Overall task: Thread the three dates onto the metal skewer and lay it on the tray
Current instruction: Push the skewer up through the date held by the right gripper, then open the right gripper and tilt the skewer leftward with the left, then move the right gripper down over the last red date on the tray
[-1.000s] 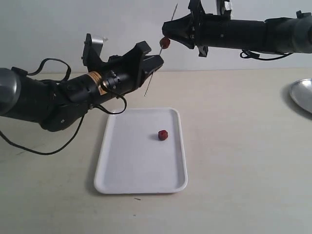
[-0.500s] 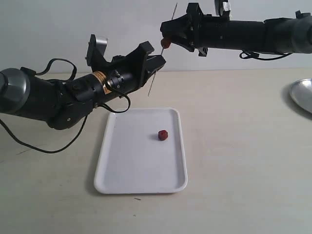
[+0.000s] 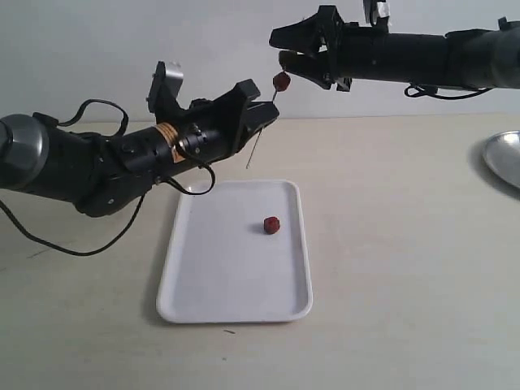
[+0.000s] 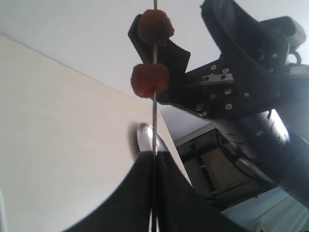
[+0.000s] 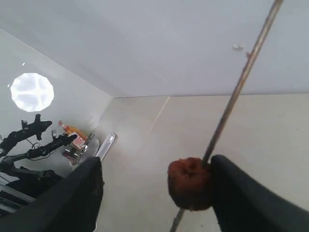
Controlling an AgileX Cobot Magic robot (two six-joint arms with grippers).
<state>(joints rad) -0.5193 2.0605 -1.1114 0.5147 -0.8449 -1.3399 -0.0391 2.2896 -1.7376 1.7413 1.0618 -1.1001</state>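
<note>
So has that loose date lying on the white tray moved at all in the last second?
No. The date lies at the same spot on the tray, just as close to its right rim as before.

We record: one plain pale wall (image 3: 122,49), across the upper third of the exterior frame. One beige matte counter (image 3: 406,276), filling the lower two thirds and meeting the wall along a straight horizontal line. Light soft and even. One round bright glare patch (image 5: 32,92), right wrist view.
</note>
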